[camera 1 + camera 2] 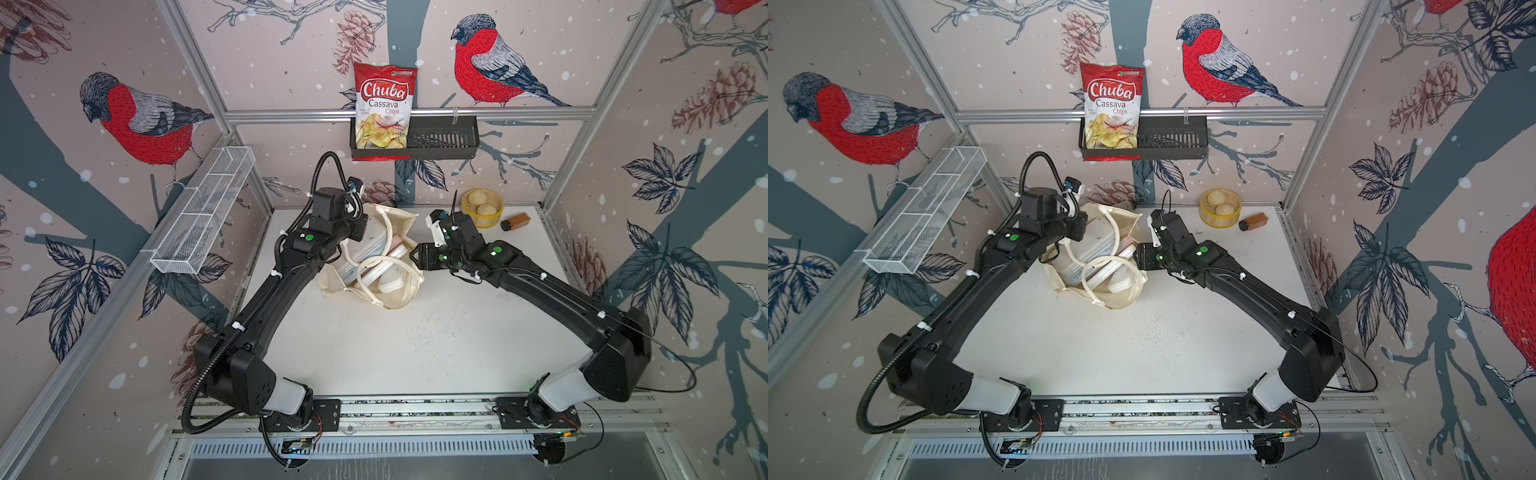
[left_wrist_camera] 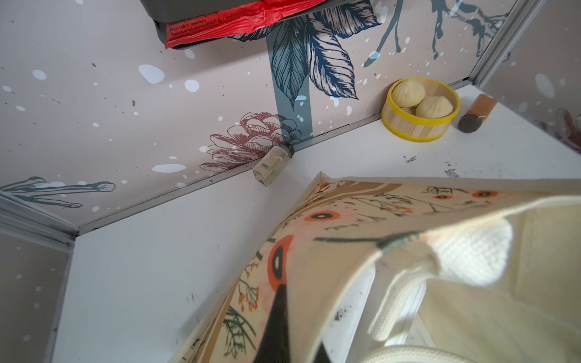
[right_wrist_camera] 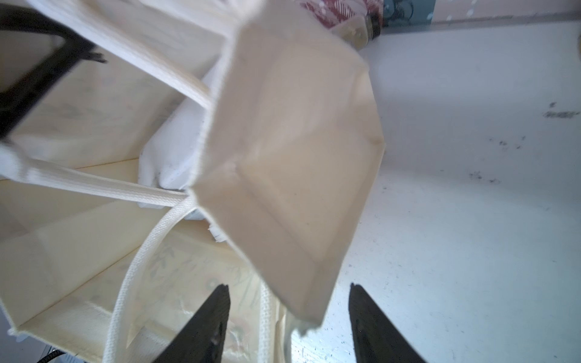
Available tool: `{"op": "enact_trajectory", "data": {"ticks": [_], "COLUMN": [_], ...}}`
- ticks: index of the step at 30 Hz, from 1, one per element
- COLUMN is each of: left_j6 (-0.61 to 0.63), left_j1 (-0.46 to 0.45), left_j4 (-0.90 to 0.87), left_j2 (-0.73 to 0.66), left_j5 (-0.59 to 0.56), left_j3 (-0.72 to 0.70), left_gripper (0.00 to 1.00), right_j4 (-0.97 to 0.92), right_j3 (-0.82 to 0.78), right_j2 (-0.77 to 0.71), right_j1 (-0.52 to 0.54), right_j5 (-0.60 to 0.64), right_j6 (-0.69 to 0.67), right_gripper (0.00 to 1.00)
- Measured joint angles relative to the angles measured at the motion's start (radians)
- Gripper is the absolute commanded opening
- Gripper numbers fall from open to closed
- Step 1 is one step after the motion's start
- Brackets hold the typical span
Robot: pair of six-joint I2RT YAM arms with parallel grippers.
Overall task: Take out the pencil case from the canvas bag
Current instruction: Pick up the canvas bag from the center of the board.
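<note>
1. White tabletop [image 1: 395,345]: hard, flat and speckled with dark scuffs. I reckon cloth will slide on it, so I want the bag pinned while I pull.
2. Canvas bag [image 1: 399,301]: it sits mid-table between my two arms, slumped, with its mouth gaping upward in both top views. The cloth is soft cream weave that folds over itself, and the left wrist view shows a floral print on the outer wall.
3. Pencil case [image 1: 368,254]: it's still inside the bag. I take it to be the frosted, pale oblong lying among other flat pale pieces, though I can't be sure which one it is. It looks smooth and stiff, probably slippery, so I'd grip across the narrow side.
4. Loop handles [image 1: 386,262]: thick off-white webbing, draped right across the opening. They could snag, so I'd go in beside them, not through.
5. Right gripper [image 3: 287,289]: the jaws are well apart with nothing held. It's at the rim, with a loose corner of bag cloth hanging between the fingers. I'd clear that flap first.
6. Left gripper [image 2: 281,301]: closed tight, pinching the floral wall near the rim and propping the mouth open.
</note>
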Motion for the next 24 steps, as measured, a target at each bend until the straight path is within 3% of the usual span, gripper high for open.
{"op": "enact_trajectory", "data": {"ticks": [6, 13, 17, 24], "left_j6": [-0.059, -0.117, -0.155, -0.195], "left_j1": [0.025, 0.038, 0.038, 0.037], "left_j4": [0.040, 0.056, 0.064, 0.072], "left_j2": [-0.030, -0.039, -0.043, -0.044], "left_j5": [0.099, 0.169, 0.215, 0.263], "left_j3": [-0.047, -0.067, -0.070, -0.071], "left_gripper": [0.00, 0.00, 0.00, 0.00], "right_j4": [0.114, 0.247, 0.290, 0.414], "right_j3": [0.010, 0.116, 0.130, 0.079], "right_j2": [-0.043, 0.164, 0.259, 0.329], "right_j1": [0.215, 0.251, 0.220, 0.121], "right_j5": [0.147, 0.146, 0.114, 0.031], "right_j6": [-0.112, -0.145, -0.036, 0.220], "right_gripper": [0.63, 0.59, 0.52, 0.59]}}
